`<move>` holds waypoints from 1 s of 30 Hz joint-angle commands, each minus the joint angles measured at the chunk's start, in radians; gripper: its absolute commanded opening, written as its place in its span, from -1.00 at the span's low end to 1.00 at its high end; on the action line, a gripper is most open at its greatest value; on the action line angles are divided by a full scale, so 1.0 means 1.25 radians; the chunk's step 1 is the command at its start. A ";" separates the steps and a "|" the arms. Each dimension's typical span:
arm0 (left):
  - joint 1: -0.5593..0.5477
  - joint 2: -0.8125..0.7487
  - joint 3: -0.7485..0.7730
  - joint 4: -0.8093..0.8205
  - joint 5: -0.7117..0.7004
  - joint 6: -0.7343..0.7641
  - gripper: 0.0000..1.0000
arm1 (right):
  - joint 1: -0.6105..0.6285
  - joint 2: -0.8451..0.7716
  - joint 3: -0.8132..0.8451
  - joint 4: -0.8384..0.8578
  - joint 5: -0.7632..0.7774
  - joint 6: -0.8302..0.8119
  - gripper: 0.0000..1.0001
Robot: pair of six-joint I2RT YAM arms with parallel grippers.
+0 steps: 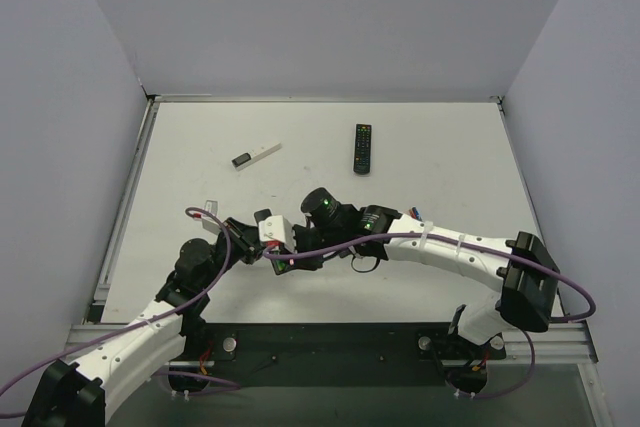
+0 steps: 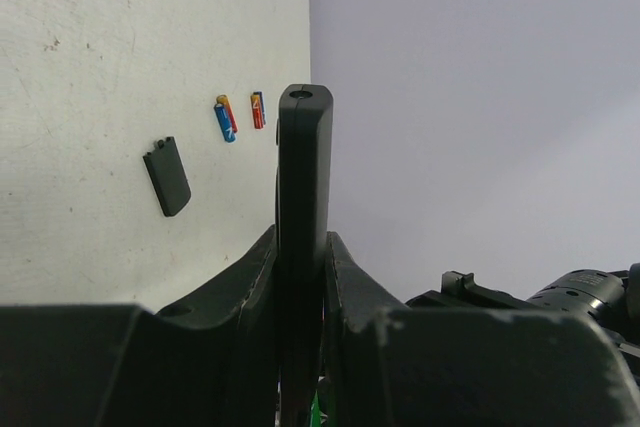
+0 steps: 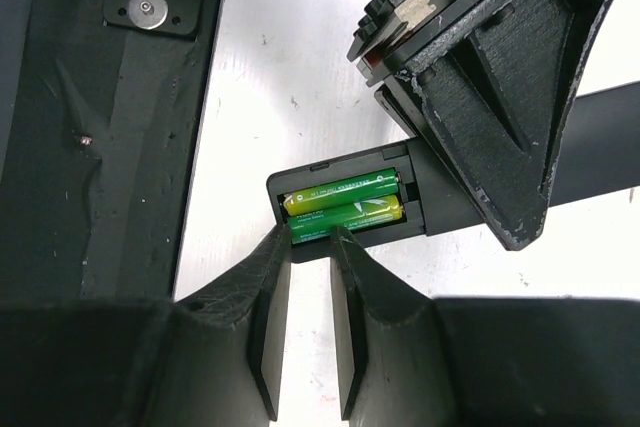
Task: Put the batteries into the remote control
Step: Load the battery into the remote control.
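- Right wrist view is showing the right gripper (image 3: 310, 242) with its black, scuffed fingers standing a narrow gap apart and gripping nothing. Its tips are sitting right at the near edge of the open battery bay.
- Straight ahead of those tips, the remote control (image 3: 430, 209) is lying crosswise, with its long axis running left to right and tilting slightly. The bay end is pointing toward the left of that view.
- Two glossy green batteries (image 3: 345, 202) are lying side by side in the bay, parallel to that long axis, and seem to be filling it.
- The left gripper (image 2: 300, 247) is clamping the matte-black, slim bar edge-on between its closed fingers and holding it off the table (image 2: 80, 67).
- Further out, the small dark back cover (image 2: 167, 177) is lying flat on the pale, speckled table, with several spare batteries (image 2: 226, 119) in bright colours near it.
- Judging by this, fitting the cover is falling to the free right arm.
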 commanded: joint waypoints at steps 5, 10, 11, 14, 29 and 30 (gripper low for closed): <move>-0.017 -0.035 0.066 0.163 0.070 -0.061 -1.00 | 0.004 0.054 0.021 0.096 0.111 0.059 -0.80; -0.018 -0.031 0.068 0.173 0.073 -0.042 -1.00 | 0.015 0.088 0.072 0.041 0.177 0.104 -1.00; -0.018 -0.033 0.069 0.170 0.074 -0.031 -1.00 | 0.015 0.092 0.081 0.031 0.198 0.118 -1.00; -0.018 -0.037 0.071 0.168 0.077 -0.007 -1.00 | 0.016 0.102 0.096 0.006 0.234 0.167 -1.00; -0.014 -0.109 0.021 -0.003 -0.063 0.240 -1.00 | -0.039 -0.085 0.050 -0.051 0.398 0.461 -0.51; -0.014 -0.115 0.015 -0.004 -0.082 0.248 -1.00 | -0.072 -0.104 0.033 -0.074 0.400 0.492 -0.27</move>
